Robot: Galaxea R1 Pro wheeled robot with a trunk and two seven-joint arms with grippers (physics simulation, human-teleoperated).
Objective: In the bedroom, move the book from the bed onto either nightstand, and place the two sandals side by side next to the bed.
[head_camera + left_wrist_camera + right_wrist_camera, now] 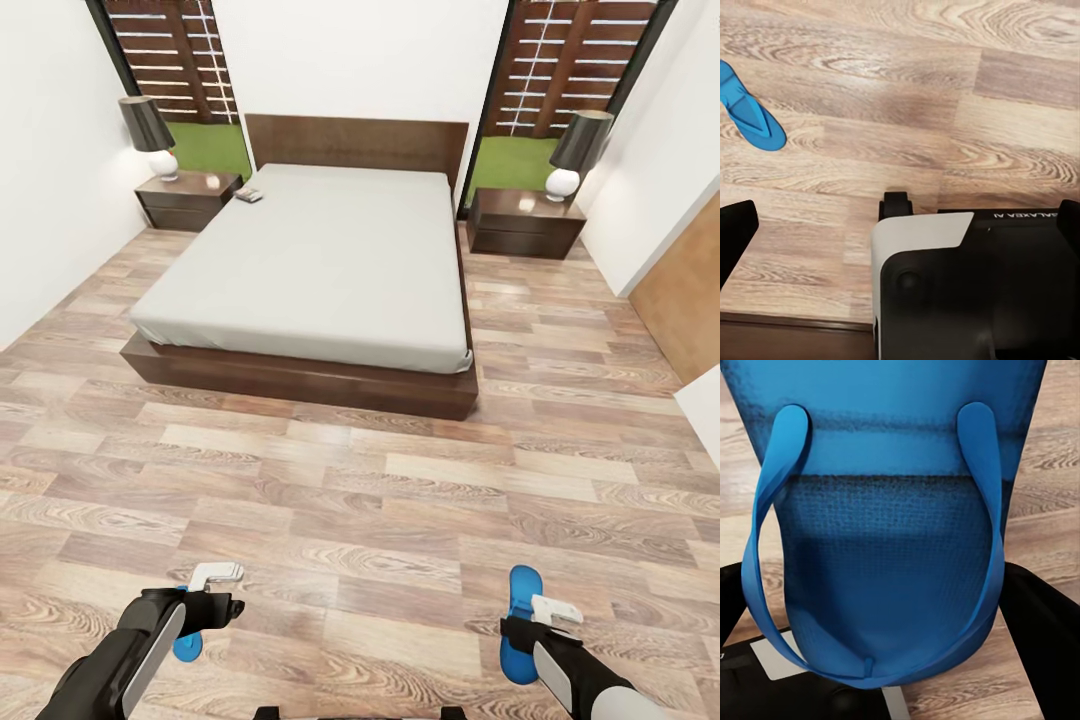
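While the book [249,195] sits at the bed's [320,260] far corner by the left nightstand [186,200], unmoved, the right hand [545,612] grips one sandal [521,620]; the left hand [212,590] hangs over the other sandal [187,640], grip unclear.

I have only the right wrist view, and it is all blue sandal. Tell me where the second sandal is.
Observer: In the head view the second sandal shows by the left tool, partly hidden behind the left arm. I cannot tell whether it is gripped.
Operator: Now give me the bed.
Observer: The bed is straight ahead across the plank floor, well away from the robot.
Operator: Locate the book.
Observer: The book lies on the bed's far corner, beside the nightstand at the head view's left.
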